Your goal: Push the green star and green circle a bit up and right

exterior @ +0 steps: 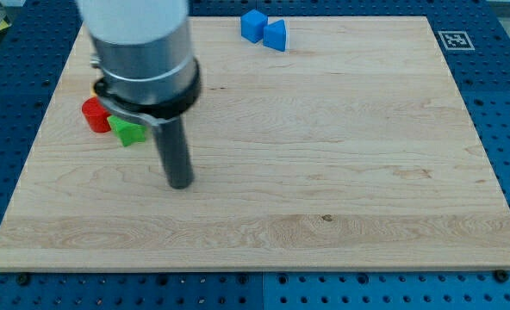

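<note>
Green block (129, 131) sits near table's (324, 172) left edge, touching red block (96, 114) on its upper left; shape unclear, partly hidden behind arm housing. Cannot tell star from circle; only 1 green piece visible, 2nd possibly hidden. My tip (180, 183) rests below and right of green block, near but apart. No jaws on this rig, only rod. Judgement: tip must swing to block's lower left before pushing up-right. 2 blue blocks (264, 29) far at top.
</note>
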{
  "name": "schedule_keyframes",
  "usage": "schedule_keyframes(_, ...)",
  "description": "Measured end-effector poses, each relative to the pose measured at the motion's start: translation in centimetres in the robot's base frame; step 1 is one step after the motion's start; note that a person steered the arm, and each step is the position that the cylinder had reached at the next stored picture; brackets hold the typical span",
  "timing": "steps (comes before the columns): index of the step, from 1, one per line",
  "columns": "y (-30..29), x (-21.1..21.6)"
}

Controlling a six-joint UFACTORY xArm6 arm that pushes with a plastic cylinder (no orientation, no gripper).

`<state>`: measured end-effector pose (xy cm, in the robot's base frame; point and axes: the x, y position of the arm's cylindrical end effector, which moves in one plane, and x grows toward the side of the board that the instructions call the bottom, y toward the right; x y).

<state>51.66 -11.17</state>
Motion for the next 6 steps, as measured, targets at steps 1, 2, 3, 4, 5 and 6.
schedule_keyframes(1, -6.1, -3.1)
schedule_keyframes(2, -6.5, -3.3)
schedule_keyframes(3, -10.6, -3.7)
schedule_keyframes(4, -11.2, -3.7)
schedule_keyframes(5, -11.3, -7.3)
schedule_keyframes(6, -11.3, -8.1)
